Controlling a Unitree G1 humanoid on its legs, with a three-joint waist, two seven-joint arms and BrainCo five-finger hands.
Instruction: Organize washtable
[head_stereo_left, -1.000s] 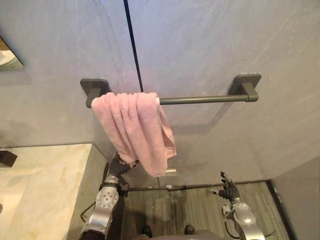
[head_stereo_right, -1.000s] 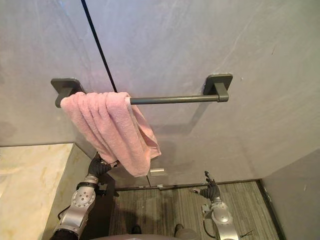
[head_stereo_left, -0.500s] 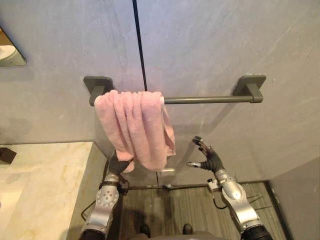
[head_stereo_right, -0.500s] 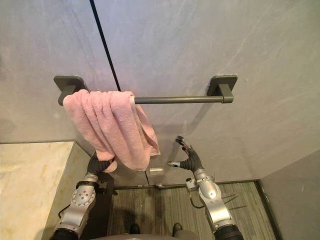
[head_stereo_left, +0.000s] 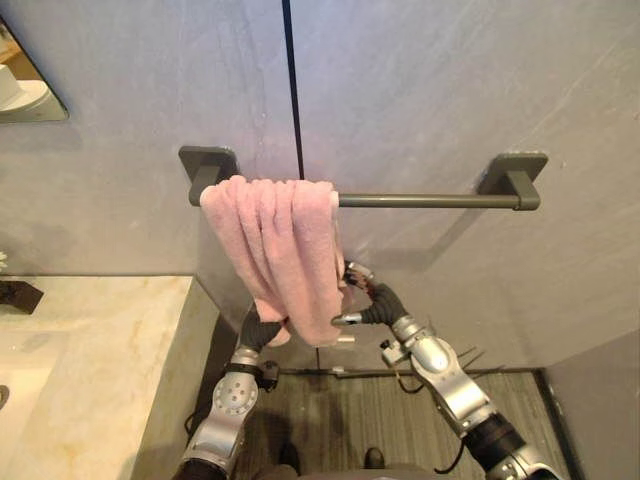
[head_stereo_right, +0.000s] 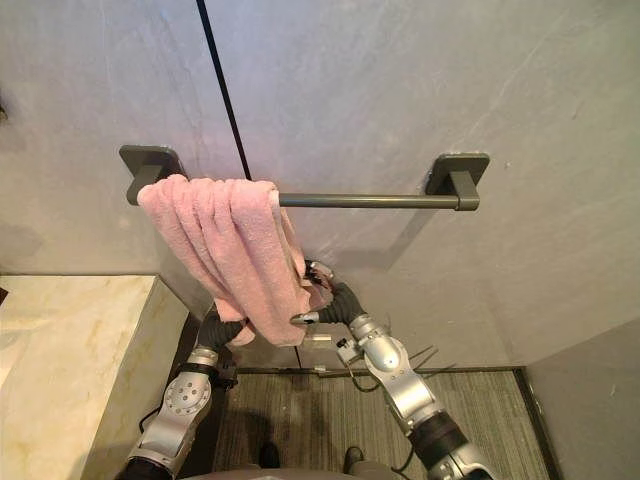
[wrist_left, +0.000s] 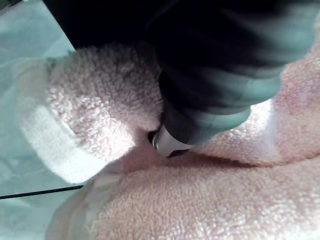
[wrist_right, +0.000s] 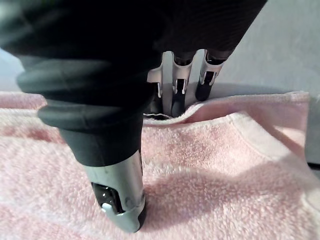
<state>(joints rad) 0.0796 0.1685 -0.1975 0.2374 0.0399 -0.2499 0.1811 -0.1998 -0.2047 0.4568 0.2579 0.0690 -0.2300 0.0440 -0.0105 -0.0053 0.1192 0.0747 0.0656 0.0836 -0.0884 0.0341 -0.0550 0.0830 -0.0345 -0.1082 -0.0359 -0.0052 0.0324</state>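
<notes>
Right hand (head_stereo_left: 382, 304) pinches the towel's (head_stereo_left: 285, 240) right edge, thumb in front, fingers behind. My left hand (head_stereo_left: 262, 328) is clenched on its bottom corner. It hangs bunched at the rail's (head_stereo_left: 430, 200) left end. Next, I judge, spread it rightward. Half a second ago my right hand hung open, clear of it.

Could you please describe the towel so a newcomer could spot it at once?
On the grey wall is a dark bar. The towel hangs bunched over its left end. It alone is pink and fluffy, with the left robot hand and right robot hand gripping its lower edge.
</notes>
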